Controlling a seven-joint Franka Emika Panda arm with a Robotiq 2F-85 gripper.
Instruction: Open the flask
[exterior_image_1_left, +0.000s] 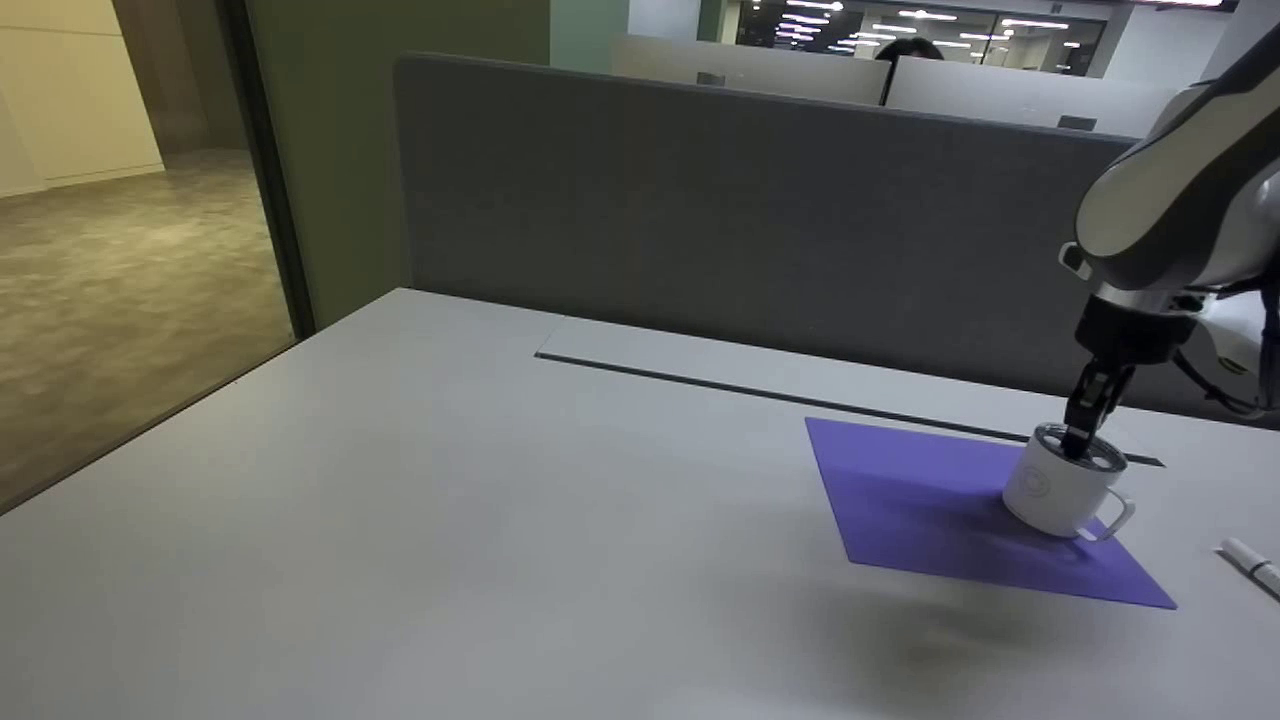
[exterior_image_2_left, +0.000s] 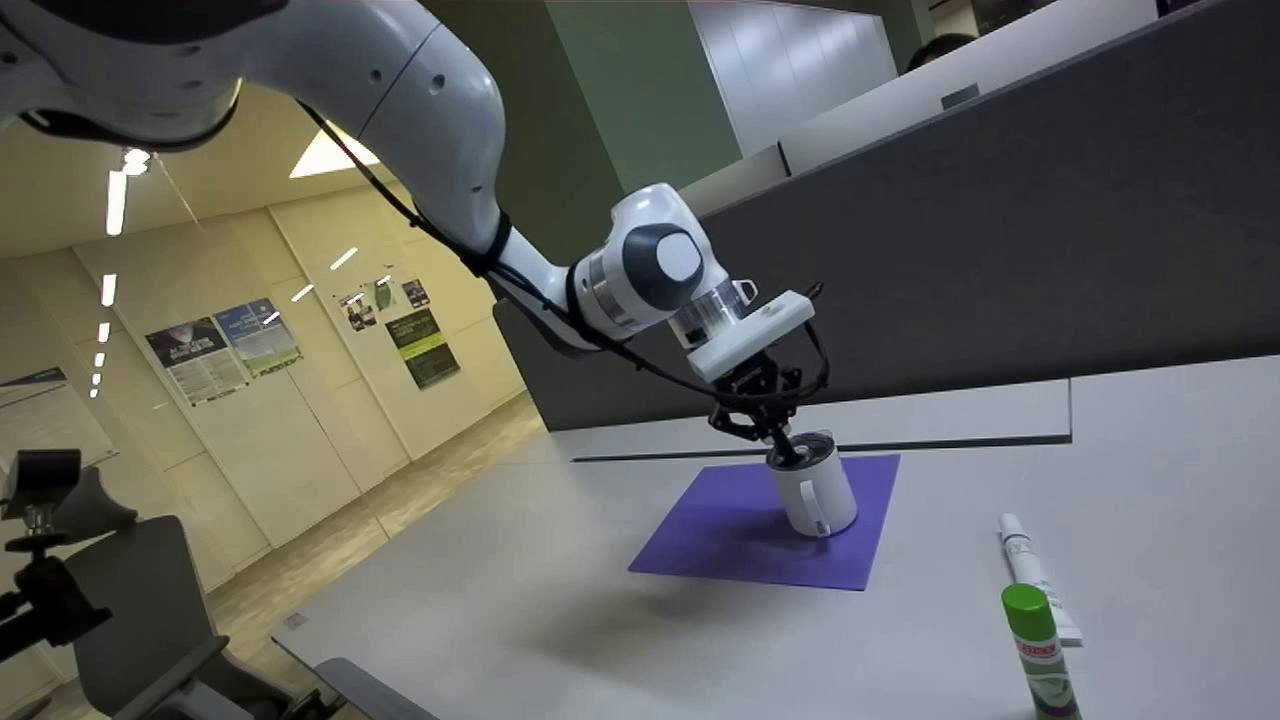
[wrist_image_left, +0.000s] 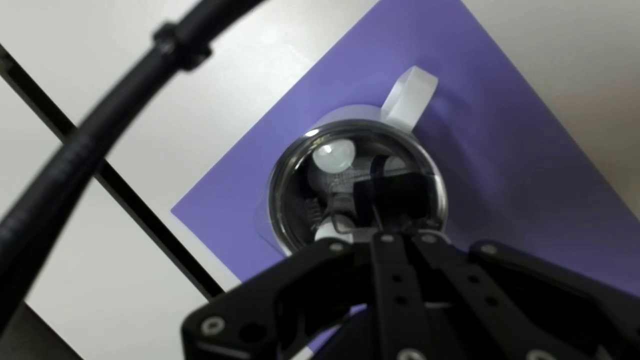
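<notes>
flask (exterior_image_1_left: 1055, 497) = white mug-shaped cylinder, standing upright on purple mat (exterior_image_2_left: 700, 510), near one edge of it, mat flat on white table (exterior_image_1_left: 500, 520). handle (wrist_image_left: 412, 95) sticks out from its side, over the mat in wrist view. lid (wrist_image_left: 357, 182) still on: dark, glassy, shiny rim all round. contents: can't tell, lid top is dark and full of reflections; pale round patch on it, reflection or part of lid unclear. other containers: white tube (exterior_image_2_left: 1030, 565) lying on table, green-capped stick (exterior_image_2_left: 1045, 650) just beside it, cut by bottom of an exterior view; both well apart from flask, insides not visible.

gripper (wrist_image_left: 402, 236) above flask, pointing down at lid on a slant. jaws narrow, fingers together, hardly any gap in wrist view. fingertips (exterior_image_1_left: 1078, 440) at lid top in both exterior views, look to be touching it. whether a bit of lid is pinched between: can't tell.
</notes>
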